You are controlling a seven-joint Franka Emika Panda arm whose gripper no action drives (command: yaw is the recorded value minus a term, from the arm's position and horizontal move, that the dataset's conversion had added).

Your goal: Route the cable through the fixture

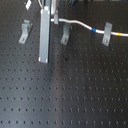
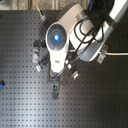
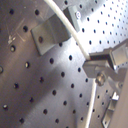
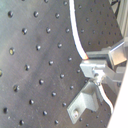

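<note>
The white cable (image 1: 80, 24) runs from my gripper (image 1: 50, 21) to the first exterior view's right. It carries a blue band (image 1: 95, 31) and a yellow-orange mark (image 1: 118, 34). It passes at the right metal clip fixture (image 1: 106, 34) and hangs just above the middle clip (image 1: 65, 34). The left clip (image 1: 25, 31) has no cable. Both wrist views show the cable (image 3: 75, 37) (image 4: 79, 45) pinched at my fingertips (image 3: 102, 67) (image 4: 97, 67), with a clip (image 3: 47, 32) (image 4: 82, 102) close by. In the second exterior view the arm (image 2: 57, 42) hides the gripper.
Everything sits on a black perforated board (image 1: 75, 95). A long metal bar (image 1: 44, 40) sticks out from the gripper's mount above the board between the left and middle clips. The second exterior view shows further clips (image 2: 36, 60) at its left and the cable running out of view at its right.
</note>
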